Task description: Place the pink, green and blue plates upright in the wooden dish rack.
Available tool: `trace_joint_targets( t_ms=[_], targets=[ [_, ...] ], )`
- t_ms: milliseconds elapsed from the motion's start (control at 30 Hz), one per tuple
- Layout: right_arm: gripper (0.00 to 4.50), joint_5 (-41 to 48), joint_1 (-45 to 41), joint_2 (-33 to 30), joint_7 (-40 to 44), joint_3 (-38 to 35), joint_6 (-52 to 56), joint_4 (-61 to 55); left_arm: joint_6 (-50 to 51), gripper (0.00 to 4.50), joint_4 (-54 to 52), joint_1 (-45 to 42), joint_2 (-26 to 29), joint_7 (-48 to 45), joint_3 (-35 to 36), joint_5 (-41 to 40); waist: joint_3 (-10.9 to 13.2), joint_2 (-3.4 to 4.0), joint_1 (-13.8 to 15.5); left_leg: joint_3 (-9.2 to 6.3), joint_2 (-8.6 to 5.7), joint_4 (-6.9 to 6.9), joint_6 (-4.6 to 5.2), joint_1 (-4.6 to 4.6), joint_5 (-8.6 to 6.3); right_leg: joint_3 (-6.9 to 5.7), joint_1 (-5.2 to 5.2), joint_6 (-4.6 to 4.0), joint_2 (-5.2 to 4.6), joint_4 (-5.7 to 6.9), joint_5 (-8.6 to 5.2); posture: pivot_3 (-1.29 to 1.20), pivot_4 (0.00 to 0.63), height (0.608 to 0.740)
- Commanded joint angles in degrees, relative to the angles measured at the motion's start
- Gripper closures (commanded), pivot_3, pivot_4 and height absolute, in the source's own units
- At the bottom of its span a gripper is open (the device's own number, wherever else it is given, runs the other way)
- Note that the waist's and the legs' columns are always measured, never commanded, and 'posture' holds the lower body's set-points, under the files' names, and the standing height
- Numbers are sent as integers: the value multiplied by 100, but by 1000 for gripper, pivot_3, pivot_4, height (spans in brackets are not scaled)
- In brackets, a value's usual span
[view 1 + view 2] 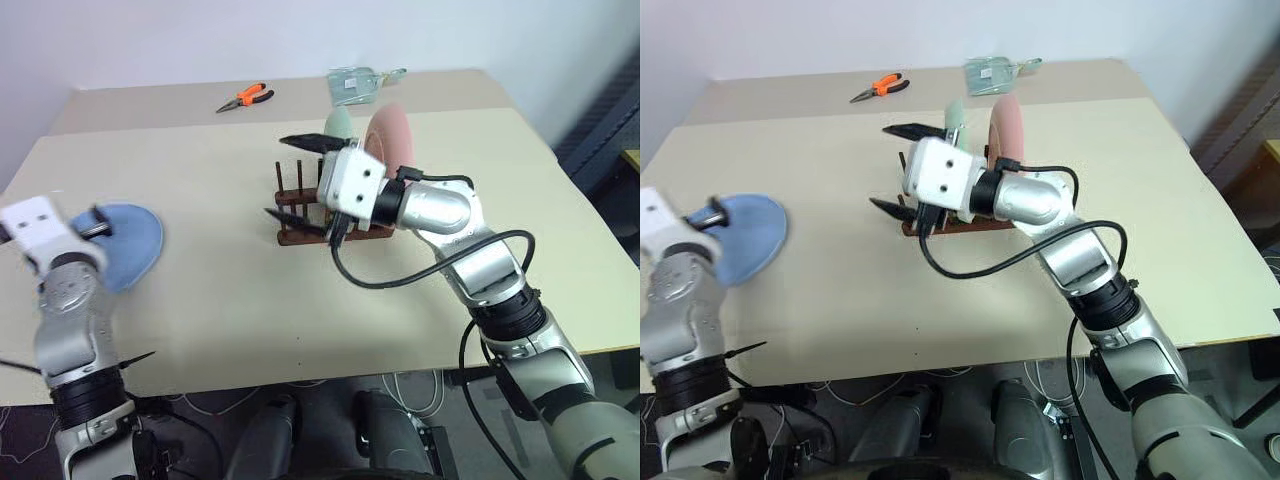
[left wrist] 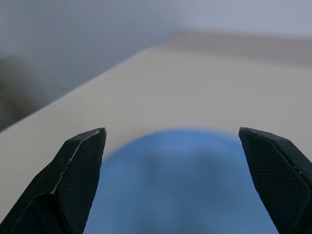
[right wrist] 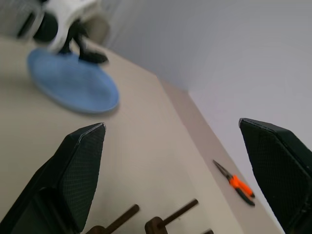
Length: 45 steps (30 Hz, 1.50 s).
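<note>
The blue plate (image 1: 132, 246) lies flat on the table at the left. My left gripper (image 2: 171, 130) is open and hovers low at the plate's edge, with the plate (image 2: 180, 185) showing between its fingers. The pink plate (image 1: 392, 135) and the green plate (image 1: 338, 122) stand upright in the wooden dish rack (image 1: 296, 222) at mid-table. My right gripper (image 1: 291, 180) is open, held level in front of the rack and pointing left, with nothing in it. Its wrist view looks over the rack's pegs (image 3: 171, 213) toward the blue plate (image 3: 73, 80).
Orange pliers (image 1: 246, 96) and a clear plastic packet (image 1: 354, 84) lie near the table's back edge. A black cable (image 1: 400, 275) loops under my right forearm. Bare tabletop (image 1: 215, 290) lies between the blue plate and the rack.
</note>
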Motion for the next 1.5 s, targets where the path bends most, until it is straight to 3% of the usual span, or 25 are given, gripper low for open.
trace_joint_targets(
  t_ms=[33, 167, 233, 300, 500, 567, 767, 933, 1200, 1300, 1467, 1500],
  targets=[
    [23, -130, 11, 133, 95, 18, -274, -27, 564, 0, -324, -27, -127, 462, 523, -112, 0, -1, 16, -1, -1, 2, 0, 0, 0, 0, 1, 0, 0, 0, 0, 0, 150, 739],
    [23, -143, 98, 254, 198, 28, -347, -47, 1262, 0, -540, -84, -514, 323, 977, -854, -5, -9, 12, -6, -4, 6, -1, 0, -1, 0, 6, 2, 0, -1, 1, 0, 150, 739],
    [0, -171, 132, 298, 230, 27, -376, -47, 1497, 568, -613, -149, -750, 398, 1232, -1174, -6, -10, 0, -7, -3, 6, -1, 1, -1, -1, 7, 2, 0, -1, 1, 0, 150, 739],
    [0, -169, 155, 354, 252, -3, -369, -31, 1606, 1301, -665, -176, -940, 603, 1491, -1365, -4, -12, -10, -6, -3, 7, -2, 1, 0, -1, 7, 2, 0, 0, 1, 0, 150, 739],
    [0, -147, 176, 360, 320, -118, -193, 42, 1450, 4447, -736, -233, -836, 303, 1215, -1567, -5, -12, -15, -5, 4, 2, -8, 8, 3, 1, 8, -3, 7, 2, 4, 0, 150, 739],
    [0, -201, 162, 358, 286, -137, -201, 45, 1175, 4447, -873, -281, -737, -23, 934, -1597, -5, -13, 8, -4, 2, 3, -8, 9, 3, 1, 10, -3, 7, 1, 4, 0, 150, 739],
    [0, -788, -13, 347, 175, 56, -732, 209, 511, 4447, -1627, -821, -166, -1088, -861, -1207, -2, -24, 33, -6, -1, 5, -9, 6, 3, 0, 13, -5, 6, -3, 5, 0, 150, 739],
    [0, -1438, -290, 498, -39, 291, -1231, 722, 506, 4447, -2046, -1434, -104, -1481, -1752, -1252, -2, -23, -69, 13, 2, -9, -35, 16, 19, 17, 9, -5, 8, -4, 5, 0, 150, 739],
    [0, -2524, -1104, 1013, -866, 509, -1721, 2343, 619, 4447, -2235, -1799, -213, -1492, -2077, -1275, -2, -23, -51, 52, 39, -12, -41, 27, 22, 45, 1, -21, 40, 0, 15, 0, 150, 739],
    [1270, -2805, -1324, 1141, -1110, 560, -1853, 2798, 632, 4500, -2272, -1775, -207, -1489, -2085, -1247, -1, -24, -43, 58, 40, -10, -42, 27, 22, 49, 1, -21, 41, -1, 16, 0, 150, 739],
    [3902, -2836, -1284, 1252, -1093, 543, -1956, 2778, 582, 4500, -2262, -1675, -225, -1471, -1908, -1268, -1, -23, -51, 61, 41, -12, -43, 26, 23, 51, -3, -21, 42, -1, 16, 0, 150, 739],
    [4449, -2860, -1260, 1259, -1095, 558, -1977, 2748, 563, 4158, -2264, -1674, -258, -1471, -1881, -1289, -1, -23, -54, 62, 42, -12, -43, 26, 23, 52, -4, -21, 43, 0, 16, 0, 150, 739]
  ],
)
